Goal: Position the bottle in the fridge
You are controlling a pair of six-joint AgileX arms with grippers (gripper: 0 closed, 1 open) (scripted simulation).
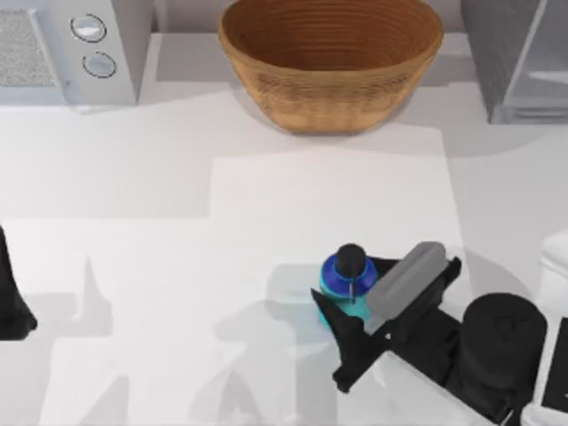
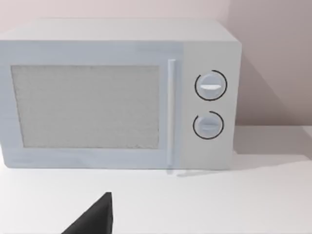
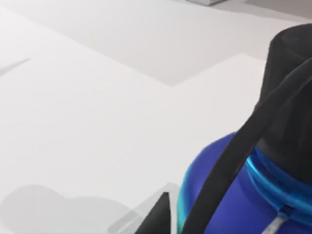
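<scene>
Down near the bench's front edge, right of centre, the right claw is wrapped around the bottle, with one black finger on its front side and the other on the far side, so it's closed on the bottle. The bottle stands upright on the bench, cyan body at the bottom, dark blue shoulder above, round black cap on top. Whether it's actually lifted off the surface or still sitting on it can't be told from above. From the right wrist view the bottle is seen really close up, with a dark finger crossing diagonally over the blue shoulder and the black cap behind it.

Further out, a big woven basket is parked at the back edge of the bench, roughly centre. The fridge sits in the back right corner, well apart from the bottle. A light-grey microwave with two round dials is in the back left corner, and it's seen front-on from the left wrist view.

The left arm is parked at the left edge of the bench; its claw can't be judged open or closed.
</scene>
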